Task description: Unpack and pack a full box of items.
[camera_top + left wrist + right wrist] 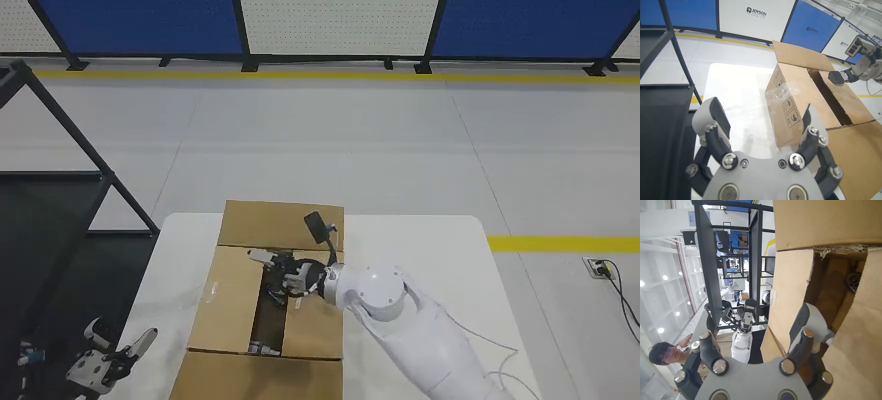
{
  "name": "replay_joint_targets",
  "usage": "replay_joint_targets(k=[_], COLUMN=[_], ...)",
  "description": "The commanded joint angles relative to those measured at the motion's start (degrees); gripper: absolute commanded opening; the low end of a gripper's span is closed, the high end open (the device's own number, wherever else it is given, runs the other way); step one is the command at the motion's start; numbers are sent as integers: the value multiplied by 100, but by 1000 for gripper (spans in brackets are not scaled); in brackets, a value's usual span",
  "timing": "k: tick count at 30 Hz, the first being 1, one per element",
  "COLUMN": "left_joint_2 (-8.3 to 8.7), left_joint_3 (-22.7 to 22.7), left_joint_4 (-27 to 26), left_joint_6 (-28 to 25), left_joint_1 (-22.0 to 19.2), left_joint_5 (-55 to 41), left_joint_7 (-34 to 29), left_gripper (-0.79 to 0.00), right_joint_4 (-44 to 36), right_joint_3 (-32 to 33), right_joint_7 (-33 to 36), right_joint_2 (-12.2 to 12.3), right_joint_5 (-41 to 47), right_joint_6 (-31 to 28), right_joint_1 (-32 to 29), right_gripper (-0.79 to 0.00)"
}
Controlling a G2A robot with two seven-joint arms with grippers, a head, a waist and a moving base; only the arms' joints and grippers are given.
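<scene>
A brown cardboard box [230, 300] stands on the white table [450, 300]. Its end flaps are folded out and its two side flaps leave a dark slit [268, 310] between them. My right gripper [288, 242] is open over the far end of that slit. In the right wrist view one finger [806, 321] reaches into the gap beside the flap edge [787, 291]. Inside the box lie a black item [853, 281] and a white item [829, 336]. My left gripper [762, 117] is open and holds nothing, off the table's near left corner [122, 342].
A black shelf rack [60, 230] stands left of the table. Loose clear tape [783, 91] clings to the box's side. The table has bare room [738, 91] left of the box. Blue and white partition panels [330, 25] line the far floor.
</scene>
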Motion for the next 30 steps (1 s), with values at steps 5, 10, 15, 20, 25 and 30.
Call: replay_joint_targets(k=[5, 10, 15, 20, 25, 30], left_joint_2=[0, 0, 0, 0, 0, 0], left_joint_3=[0, 0, 0, 0, 0, 0], left_joint_4=[0, 0, 0, 0, 0, 0], left_joint_6=[0, 0, 0, 0, 0, 0], left_joint_1=[0, 0, 0, 0, 0, 0], left_joint_5=[1, 1, 1, 1, 1, 1], left_joint_7=[0, 0, 0, 0, 0, 0], left_gripper=[0, 0, 0, 0, 0, 0], right_joint_4=[185, 342, 479, 633, 877, 1103], right_joint_3=[-310, -476, -529, -626, -723, -760], right_joint_7=[70, 11, 19, 81, 186, 283], right_joint_2=[-106, -185, -257, -340, -450, -565], right_joint_5=[-292, -525, -522, -538, -466, -280], right_joint_6=[332, 589, 616, 628, 543, 242], right_joint_1=[193, 323, 383, 451, 564, 668], right_gripper=[0, 0, 0, 0, 0, 0])
